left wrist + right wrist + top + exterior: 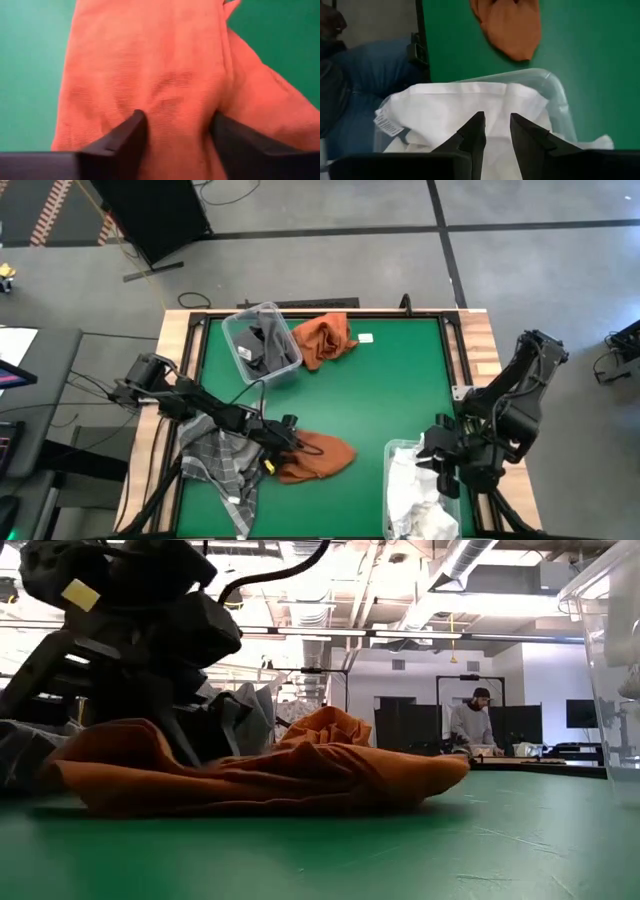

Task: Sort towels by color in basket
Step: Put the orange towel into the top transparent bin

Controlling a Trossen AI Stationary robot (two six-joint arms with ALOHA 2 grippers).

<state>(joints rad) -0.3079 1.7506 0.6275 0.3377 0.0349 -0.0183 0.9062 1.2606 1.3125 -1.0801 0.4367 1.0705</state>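
Observation:
A rust-orange towel (pixel 318 456) lies crumpled near the table's near edge and fills the left wrist view (pixel 150 60). My left gripper (pixel 285 435) (pixel 177 122) is open and down on its left end. A grey plaid towel (pixel 222 462) lies under my left arm. A second orange towel (pixel 326 338) lies by the far edge, next to a clear bin (pixel 240 330) holding a dark grey towel (pixel 266 345). White towels (pixel 450 110) fill a clear bin (pixel 392 452) at the near right. My right gripper (pixel 440 448) (pixel 496 127) hovers over them, its fingers a narrow gap apart. My left gripper comes slanting down from the table's left onto the rust-orange towel's left part (pixel 175 95). Its open fingertips (pixel 136 122) rest on the cloth's top surface, with a stretch of cloth between them. The towel lies slack on the table (pixel 300 775).
The green mat has free room in the middle (pixel 380 395). Wooden rails (pixel 480 350) frame the table. A person in blue trousers (pixel 365 75) stands by the near edge, and another person (pixel 472 725) is far off in the room.

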